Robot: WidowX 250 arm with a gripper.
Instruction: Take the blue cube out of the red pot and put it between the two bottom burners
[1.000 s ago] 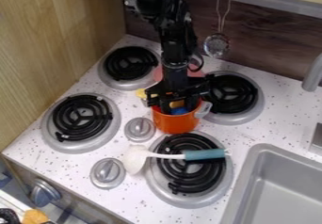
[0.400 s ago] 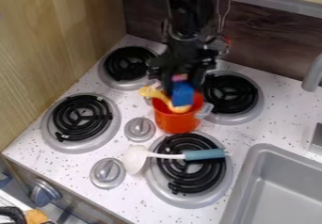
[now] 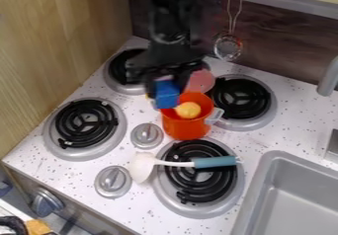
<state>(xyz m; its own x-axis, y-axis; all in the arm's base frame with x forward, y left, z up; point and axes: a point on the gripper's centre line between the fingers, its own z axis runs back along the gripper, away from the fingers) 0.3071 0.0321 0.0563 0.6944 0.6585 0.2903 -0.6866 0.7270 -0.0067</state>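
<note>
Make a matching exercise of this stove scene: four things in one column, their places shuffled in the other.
Things
1. Blue cube
2. Spoon
3. Long-handled wire utensil
4. Rounded yellow thing

Places
A. Hanging by the back wall
B. Inside the red pot
C. Held by the gripper
D. Across the bottom right burner

Pairs: 1-C, 2-D, 3-A, 4-B

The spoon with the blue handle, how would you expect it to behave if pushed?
The spoon would probably slide or swivel, lying across a bottom burner. Its straight handle suggests it may feel stiff.
</note>
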